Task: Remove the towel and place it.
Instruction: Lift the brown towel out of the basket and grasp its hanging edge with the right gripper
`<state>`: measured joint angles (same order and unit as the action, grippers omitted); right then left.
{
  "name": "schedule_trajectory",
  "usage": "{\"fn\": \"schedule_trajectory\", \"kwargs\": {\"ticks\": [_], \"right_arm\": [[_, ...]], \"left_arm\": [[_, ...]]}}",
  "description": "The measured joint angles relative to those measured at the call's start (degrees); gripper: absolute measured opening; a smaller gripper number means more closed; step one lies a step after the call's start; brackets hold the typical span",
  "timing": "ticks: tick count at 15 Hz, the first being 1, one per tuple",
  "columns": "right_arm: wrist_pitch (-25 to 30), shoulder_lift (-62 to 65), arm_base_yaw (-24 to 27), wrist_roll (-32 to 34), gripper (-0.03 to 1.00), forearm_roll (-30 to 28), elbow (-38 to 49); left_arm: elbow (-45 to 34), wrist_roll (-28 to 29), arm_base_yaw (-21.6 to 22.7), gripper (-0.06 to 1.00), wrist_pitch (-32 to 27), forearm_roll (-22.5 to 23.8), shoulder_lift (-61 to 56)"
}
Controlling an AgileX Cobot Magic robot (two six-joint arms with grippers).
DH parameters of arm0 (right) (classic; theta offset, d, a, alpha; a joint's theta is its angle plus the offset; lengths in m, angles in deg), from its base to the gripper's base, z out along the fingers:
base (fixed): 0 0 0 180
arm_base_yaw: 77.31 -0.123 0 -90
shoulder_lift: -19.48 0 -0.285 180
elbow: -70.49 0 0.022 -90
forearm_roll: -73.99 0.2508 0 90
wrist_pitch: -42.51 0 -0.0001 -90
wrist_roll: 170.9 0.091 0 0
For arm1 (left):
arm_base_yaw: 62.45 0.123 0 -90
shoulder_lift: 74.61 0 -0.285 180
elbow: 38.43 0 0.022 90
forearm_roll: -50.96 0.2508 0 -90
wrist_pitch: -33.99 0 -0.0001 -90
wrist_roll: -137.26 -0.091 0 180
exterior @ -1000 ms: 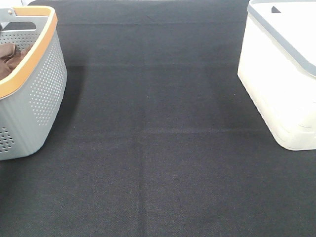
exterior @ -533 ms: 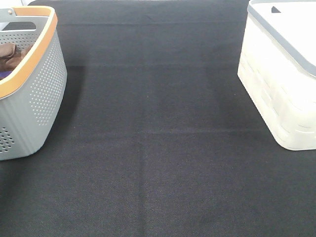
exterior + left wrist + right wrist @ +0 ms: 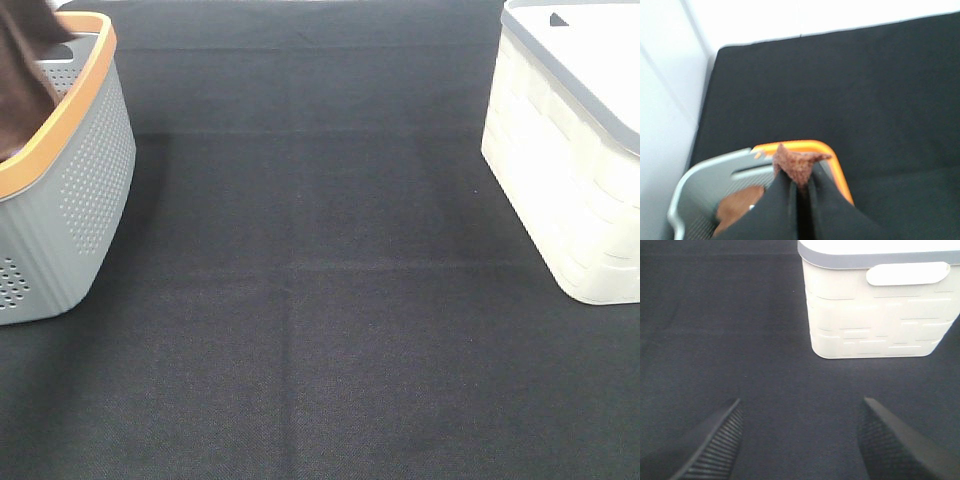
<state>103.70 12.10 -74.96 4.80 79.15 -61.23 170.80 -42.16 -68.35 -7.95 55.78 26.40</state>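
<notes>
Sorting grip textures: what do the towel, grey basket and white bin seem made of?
Towel: reddish-brown terry cloth, fuzzy pile at the pinched corner. Grey basket: likely matte moulded plastic, rows of small holes, smooth orange rim. White bin: probably plastic, faint sheen, raised brick-like relief.

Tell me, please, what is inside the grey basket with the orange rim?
Brown cloth lies bunched in the basket, and the towel, pinched in the left gripper, sticks up above the rim. The gripper hides much of the interior, so the rest cannot be seen.
</notes>
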Motion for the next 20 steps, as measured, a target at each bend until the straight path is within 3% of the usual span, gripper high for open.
{"fn": "schedule_trajectory", "kwargs": {"ticks": [5, 10, 13, 15, 17, 20], "right_arm": [[0.0, 0.0, 0.0, 0.0, 0.63, 0.52, 0.0], [-2.06, 0.0, 0.0, 0.52, 0.63, 7.73, 0.0], [-6.3, -4.18, 0.0, -1.43, 0.63, 13.24, -0.4], [-9.11, -10.71, 0.0, -8.25, 0.63, 20.91, -0.4], [-11.97, -20.28, -1.03, -20.17, 0.63, 30.77, -0.8], [-13.81, -32.2, -6.36, -30.71, 0.62, 35.87, -5.73]], "left_arm": [[0.8, 0.0, -5.1, 0.01, 6.65, -0.06, -1.15], [4.98, 0.0, -10.2, 0.01, 7.85, -0.52, -1.15], [6.25, 0.0, -12.89, 0.01, 11.0, -0.52, -1.15], [6.25, 0.0, -15.76, 0.0, 11.23, -0.52, -1.15], [6.25, 0.0, -18.91, 0.0, 11.69, -0.52, -1.15], [6.25, 0.0, -23.66, 0.0, 11.97, -0.52, -1.15]]}}
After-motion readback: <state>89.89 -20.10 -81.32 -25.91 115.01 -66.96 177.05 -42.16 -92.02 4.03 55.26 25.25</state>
